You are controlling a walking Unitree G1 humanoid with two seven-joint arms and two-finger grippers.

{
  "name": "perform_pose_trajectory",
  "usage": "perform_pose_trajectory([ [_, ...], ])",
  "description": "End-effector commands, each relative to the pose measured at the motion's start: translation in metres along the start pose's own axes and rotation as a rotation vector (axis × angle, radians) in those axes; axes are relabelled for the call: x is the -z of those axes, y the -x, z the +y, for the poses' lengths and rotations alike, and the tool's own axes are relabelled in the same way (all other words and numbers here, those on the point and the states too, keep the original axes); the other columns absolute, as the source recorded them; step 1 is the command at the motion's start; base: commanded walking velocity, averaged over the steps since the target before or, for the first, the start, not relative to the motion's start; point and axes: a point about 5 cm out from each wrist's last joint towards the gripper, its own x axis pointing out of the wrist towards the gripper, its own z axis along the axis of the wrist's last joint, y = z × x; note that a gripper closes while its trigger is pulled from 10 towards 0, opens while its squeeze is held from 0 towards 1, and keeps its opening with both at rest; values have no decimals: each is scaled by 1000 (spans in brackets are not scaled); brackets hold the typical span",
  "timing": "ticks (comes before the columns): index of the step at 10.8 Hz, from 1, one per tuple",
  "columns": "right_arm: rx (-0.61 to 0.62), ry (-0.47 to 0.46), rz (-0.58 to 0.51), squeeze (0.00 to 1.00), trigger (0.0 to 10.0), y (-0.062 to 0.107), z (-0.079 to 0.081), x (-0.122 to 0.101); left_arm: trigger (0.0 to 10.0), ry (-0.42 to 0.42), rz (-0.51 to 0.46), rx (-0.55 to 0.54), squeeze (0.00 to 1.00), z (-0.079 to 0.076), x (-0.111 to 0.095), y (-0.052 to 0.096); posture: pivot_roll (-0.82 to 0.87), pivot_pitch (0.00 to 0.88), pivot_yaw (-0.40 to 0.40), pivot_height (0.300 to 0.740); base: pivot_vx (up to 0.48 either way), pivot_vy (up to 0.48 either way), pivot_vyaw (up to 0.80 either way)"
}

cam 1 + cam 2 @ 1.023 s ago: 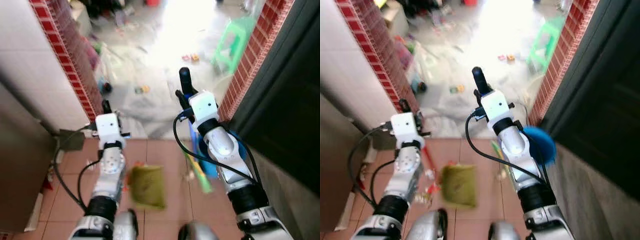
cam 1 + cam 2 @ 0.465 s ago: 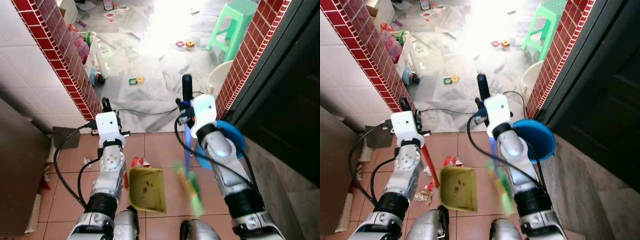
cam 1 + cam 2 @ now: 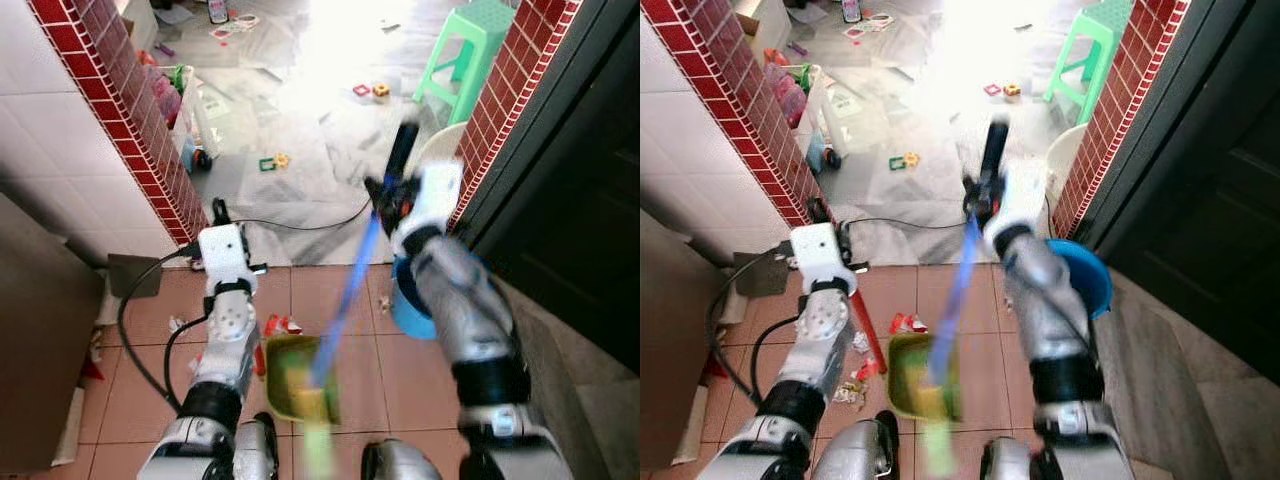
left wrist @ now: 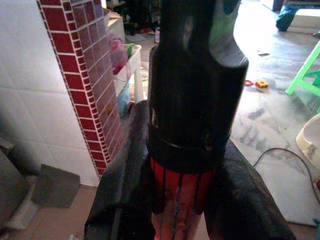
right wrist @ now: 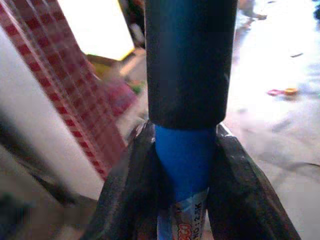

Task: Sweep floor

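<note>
My right gripper [image 3: 393,193] is shut on the blue shaft of a broom [image 3: 345,290], just below its black grip. The broom slants down to my left and its blurred green bristles [image 3: 315,440] lie over a green dustpan [image 3: 908,375] on the terracotta tiles. The dustpan's red handle [image 3: 868,335] rises to my left gripper [image 3: 218,212], which is shut on it just under its black cap [image 4: 192,100]. Red and white wrappers [image 3: 902,323] lie on the tiles beside the pan.
A blue bucket [image 3: 1090,285] stands right of my right arm against a brick pillar [image 3: 500,110] and a dark door. A second brick pillar [image 3: 150,130] and a grey cabinet [image 3: 40,330] close the left. Beyond lie a cable [image 3: 300,222], toys and a green stool [image 3: 475,50].
My right arm has swung the broom: its top moved right and away, its bristles swept left onto the dustpan. The left gripper and dustpan stayed about where they were.
</note>
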Motion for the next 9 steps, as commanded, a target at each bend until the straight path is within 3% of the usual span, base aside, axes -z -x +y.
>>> perform_pose_trajectory([
  [1, -58, -57, -76, 0, 10000, -4, 9, -19, 10000, 36, 42, 17, 0, -6, 6, 2, -137, 154, 43, 740, 0, 0, 0],
  [3, -80, -41, -108, 0, 10000, -7, 7, -34, 10000, 64, 40, 13, 0, -5, 3, -2, -141, 138, 42, 740, 0, 0, 0],
  [4, -118, 124, -169, 0, 10000, -9, 8, -51, 10000, 78, 44, 17, 0, -5, 2, -5, -142, 123, 44, 740, 0, 0, 0],
  [5, -173, 395, -266, 0, 10000, -6, 9, -69, 10000, 90, 47, 27, 0, -5, 1, -7, -143, 112, 45, 740, 0, 0, 0],
  [6, -136, 468, -284, 0, 10000, -6, -4, -78, 10000, 100, 48, 33, 0, -5, 0, -9, -139, 97, 44, 740, 0, 0, 0],
  [7, -88, 493, -282, 0, 10000, -6, -17, -81, 10000, 116, 48, 45, 0, -5, -2, -11, -136, 90, 43, 740, 0, 0, 0],
  [9, -41, 504, -263, 0, 10000, -4, -28, -79, 10000, 117, 44, 38, 0, -2, -3, -12, -133, 78, 43, 740, 0, 0, 0],
])
